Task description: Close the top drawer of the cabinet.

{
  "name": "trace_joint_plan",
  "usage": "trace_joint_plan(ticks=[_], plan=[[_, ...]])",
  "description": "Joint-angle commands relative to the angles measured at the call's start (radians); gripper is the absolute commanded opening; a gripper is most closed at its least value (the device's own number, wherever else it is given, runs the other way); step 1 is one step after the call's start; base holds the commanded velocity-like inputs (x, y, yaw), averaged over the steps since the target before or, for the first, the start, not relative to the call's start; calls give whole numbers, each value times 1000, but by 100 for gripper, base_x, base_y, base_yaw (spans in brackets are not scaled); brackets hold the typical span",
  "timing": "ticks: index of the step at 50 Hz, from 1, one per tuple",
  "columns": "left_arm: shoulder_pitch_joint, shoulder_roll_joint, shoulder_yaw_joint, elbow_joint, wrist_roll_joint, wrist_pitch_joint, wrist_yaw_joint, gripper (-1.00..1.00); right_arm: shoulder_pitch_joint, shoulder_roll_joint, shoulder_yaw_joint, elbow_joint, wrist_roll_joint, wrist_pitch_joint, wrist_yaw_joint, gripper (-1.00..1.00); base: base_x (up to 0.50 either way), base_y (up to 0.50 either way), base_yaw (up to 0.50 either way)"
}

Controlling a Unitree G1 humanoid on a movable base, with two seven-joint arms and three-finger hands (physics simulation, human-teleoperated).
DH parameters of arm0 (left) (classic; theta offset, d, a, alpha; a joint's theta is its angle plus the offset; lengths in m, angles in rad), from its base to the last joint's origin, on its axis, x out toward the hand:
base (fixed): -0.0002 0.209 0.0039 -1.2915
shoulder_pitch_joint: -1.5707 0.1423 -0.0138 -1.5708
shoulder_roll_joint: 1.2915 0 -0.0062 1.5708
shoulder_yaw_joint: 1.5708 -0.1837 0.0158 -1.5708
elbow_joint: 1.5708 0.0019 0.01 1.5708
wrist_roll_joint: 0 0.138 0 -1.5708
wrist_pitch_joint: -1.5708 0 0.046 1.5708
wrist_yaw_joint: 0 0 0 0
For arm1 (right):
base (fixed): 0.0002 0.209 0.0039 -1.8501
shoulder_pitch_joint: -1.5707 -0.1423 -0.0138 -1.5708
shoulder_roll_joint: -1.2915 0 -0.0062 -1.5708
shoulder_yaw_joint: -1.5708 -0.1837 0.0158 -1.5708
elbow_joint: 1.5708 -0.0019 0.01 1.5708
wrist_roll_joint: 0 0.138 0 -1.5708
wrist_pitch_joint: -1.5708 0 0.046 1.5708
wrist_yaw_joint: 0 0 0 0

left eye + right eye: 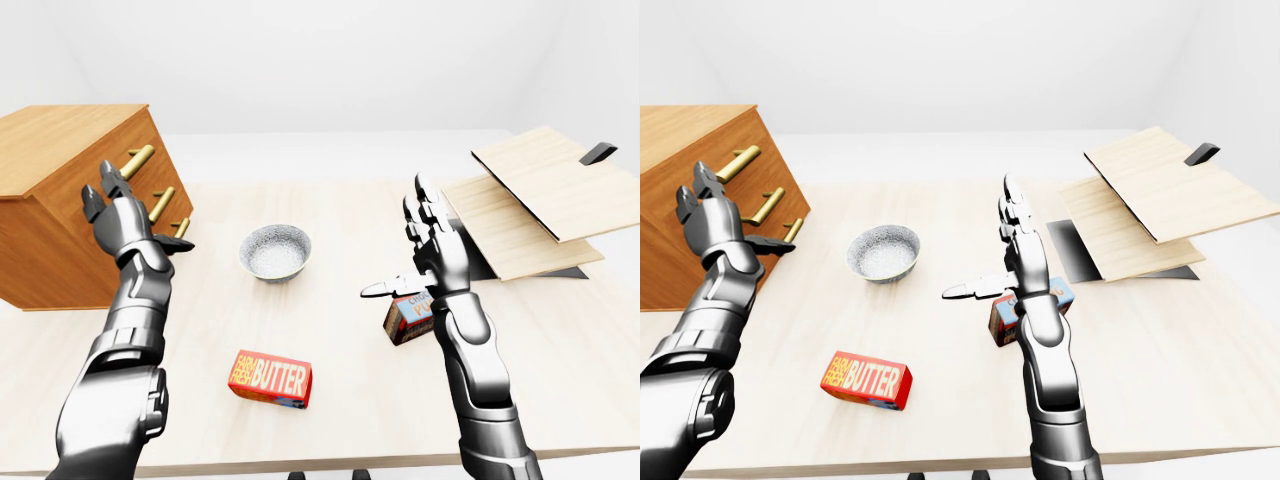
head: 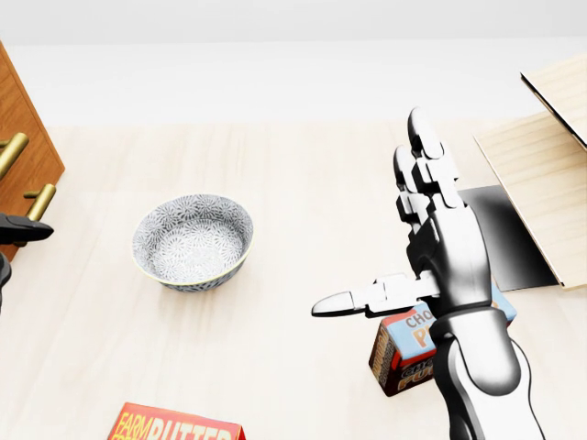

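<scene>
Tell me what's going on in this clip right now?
A simulated humanoid stands at a light wooden table. Its left hand is raised, fingers open, by the brass-handled drawers of the wooden cabinet; contact cannot be told. The drawer fronts look flush, so the top drawer appears closed. The right hand hovers open above a chocolate carton, holding nothing. A patterned bowl and a butter box sit untouched between the arms.

Wood-grain cabinet (image 1: pixel 60 200) with shiny brass handles (image 1: pixel 137 161), matt pale wood table (image 1: pixel 340 360), glossy metal hands (image 1: pixel 432 245), patterned ceramic-looking bowl (image 2: pixel 193 240), printed cardboard butter box (image 1: pixel 271 378).
</scene>
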Motion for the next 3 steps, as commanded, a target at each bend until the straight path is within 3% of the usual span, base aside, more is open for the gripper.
trace_joint_plan(ticks=[1,3], plan=[[34,34,38,-53,-25,0,0,100,-1,1,0,0,3,0,-2,100,0,0,0],[64,17,39,-107,-25,0,0,100,0,1,1,0,3,0,-2,100,0,0,0]])
